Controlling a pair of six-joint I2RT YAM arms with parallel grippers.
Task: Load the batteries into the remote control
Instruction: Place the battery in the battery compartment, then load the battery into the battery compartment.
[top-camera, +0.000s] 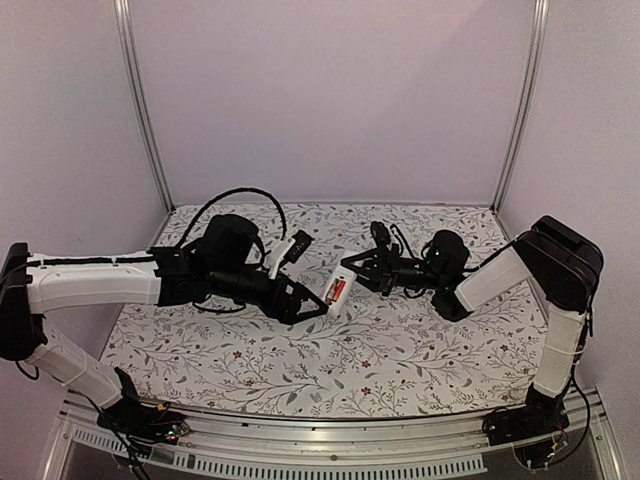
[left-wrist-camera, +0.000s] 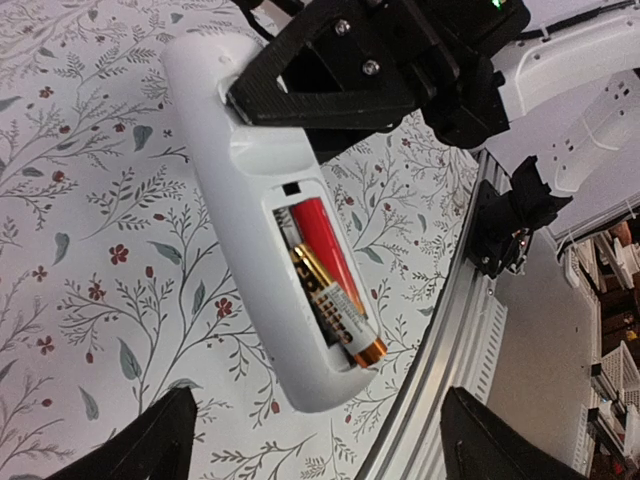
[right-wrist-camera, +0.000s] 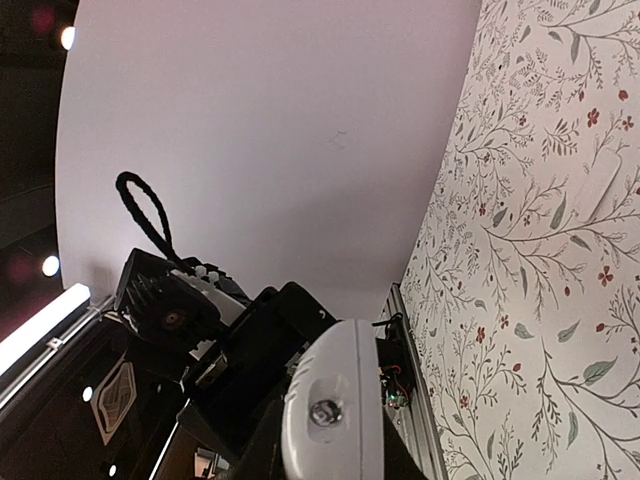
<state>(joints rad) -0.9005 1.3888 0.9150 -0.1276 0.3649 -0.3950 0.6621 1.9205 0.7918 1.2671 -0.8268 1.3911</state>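
Observation:
The white remote control (left-wrist-camera: 235, 215) hangs tilted above the floral cloth with its back up and the battery recess uncovered. In the recess lie the batteries: a red one (left-wrist-camera: 322, 235) and beside it a dark one with gold marking (left-wrist-camera: 335, 305), whose copper end pokes past the recess rim. My right gripper (left-wrist-camera: 300, 95) is shut on the remote's far end; the right wrist view shows the remote's rounded end (right-wrist-camera: 335, 420) between its dark fingers. Just short of the remote's free end, my left gripper (left-wrist-camera: 320, 450) is open with nothing between its fingertips (left-wrist-camera: 150, 440). Seen from above, the remote (top-camera: 336, 291) bridges both grippers.
A floral cloth (top-camera: 400, 350) covers the table. An aluminium rail (left-wrist-camera: 450, 330) runs along its near edge, with the right arm's base (left-wrist-camera: 505, 225) bolted there. Pale walls and metal posts (top-camera: 140, 100) close in the back and sides.

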